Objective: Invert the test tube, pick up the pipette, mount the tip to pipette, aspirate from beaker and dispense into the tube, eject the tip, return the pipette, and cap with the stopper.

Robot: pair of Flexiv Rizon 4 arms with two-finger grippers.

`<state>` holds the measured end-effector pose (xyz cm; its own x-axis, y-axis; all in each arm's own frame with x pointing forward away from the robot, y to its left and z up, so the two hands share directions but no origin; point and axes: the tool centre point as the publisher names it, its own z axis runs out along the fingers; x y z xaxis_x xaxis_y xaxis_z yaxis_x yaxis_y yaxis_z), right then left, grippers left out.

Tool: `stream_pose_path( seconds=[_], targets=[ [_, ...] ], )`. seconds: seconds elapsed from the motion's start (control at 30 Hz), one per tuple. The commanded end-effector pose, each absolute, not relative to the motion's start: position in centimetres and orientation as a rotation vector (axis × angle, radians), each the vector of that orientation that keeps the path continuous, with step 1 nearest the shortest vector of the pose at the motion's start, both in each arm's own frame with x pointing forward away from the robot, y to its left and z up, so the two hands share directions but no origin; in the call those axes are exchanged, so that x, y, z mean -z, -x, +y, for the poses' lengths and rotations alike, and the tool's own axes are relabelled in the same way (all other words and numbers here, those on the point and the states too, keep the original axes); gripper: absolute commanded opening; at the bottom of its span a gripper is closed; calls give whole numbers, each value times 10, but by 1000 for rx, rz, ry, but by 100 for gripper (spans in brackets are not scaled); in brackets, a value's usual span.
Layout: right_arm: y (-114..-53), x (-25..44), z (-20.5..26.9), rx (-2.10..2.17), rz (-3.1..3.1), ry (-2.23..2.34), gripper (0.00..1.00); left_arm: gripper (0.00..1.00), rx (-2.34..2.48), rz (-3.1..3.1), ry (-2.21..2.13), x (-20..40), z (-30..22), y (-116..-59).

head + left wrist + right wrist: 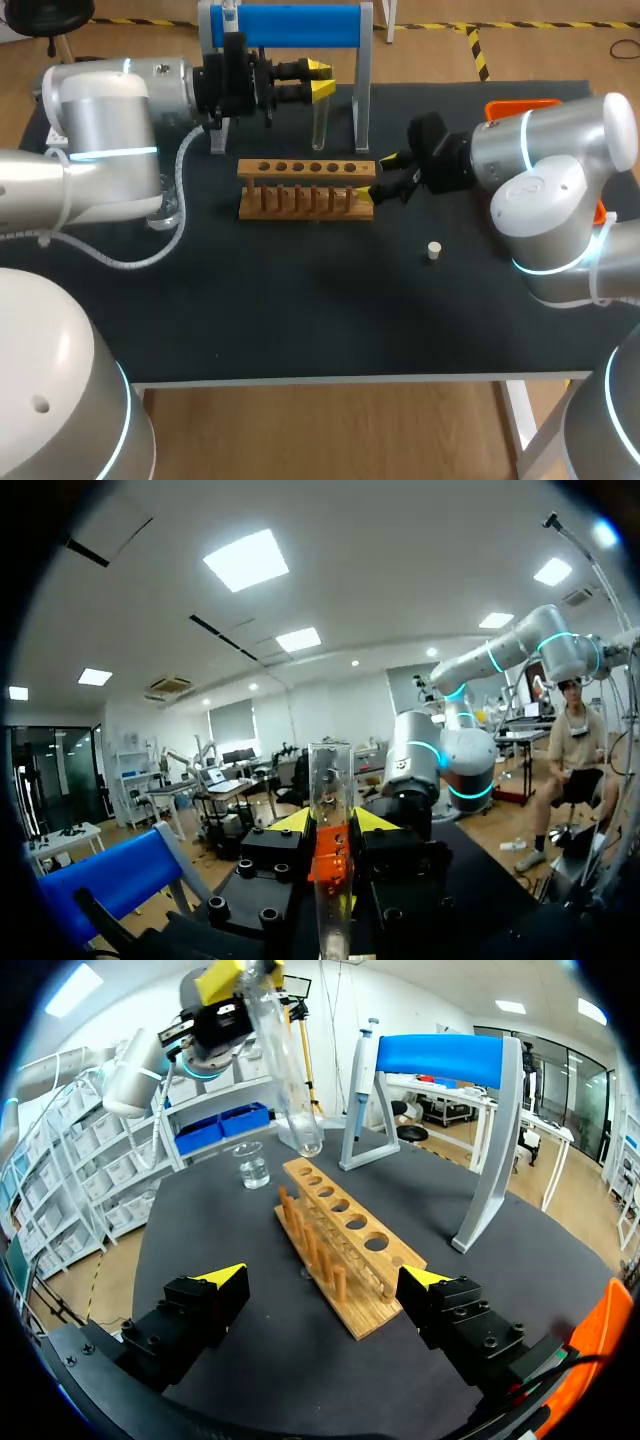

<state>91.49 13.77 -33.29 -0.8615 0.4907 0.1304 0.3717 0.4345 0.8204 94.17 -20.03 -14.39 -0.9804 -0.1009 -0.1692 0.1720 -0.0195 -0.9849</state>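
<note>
Looked mid-flip: left jaws gripped the test tube (pixel 319 125) up near the rack (pixel 305 170), right jaws sat wide open, so next was probably seating it in a hole.

Seen from above, the small clear glass beaker (pixel 165 213) on the left is mostly hidden behind the left arm (pixel 100 130). The orange plastic tray (pixel 520 104) at the far right shows only its back edge above the right arm (pixel 550 160) and a bit below it. In the left wrist view, the clear glass test tube (pixel 330 775) is cut off at its lower end.
</note>
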Motion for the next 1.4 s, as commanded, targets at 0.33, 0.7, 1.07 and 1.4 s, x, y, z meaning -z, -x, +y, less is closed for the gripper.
stream_pose_path(
  seconds=[0.33,0.7,1.07,1.4],
  targets=[
    [-915,332,137,-1405,2555,-772,100,0,2181,2026,21,166,-205,-955],
    [-915,332,137,-1405,2555,-772,100,0,2179,2033,50,169,-205,-958],
    [-911,336,138,-1388,2507,-721,100,0,2179,2033,50,169,-205,-958],
    [-897,341,139,-1466,2402,-604,100,0,2179,2033,50,169,-205,-958]
  ],
)
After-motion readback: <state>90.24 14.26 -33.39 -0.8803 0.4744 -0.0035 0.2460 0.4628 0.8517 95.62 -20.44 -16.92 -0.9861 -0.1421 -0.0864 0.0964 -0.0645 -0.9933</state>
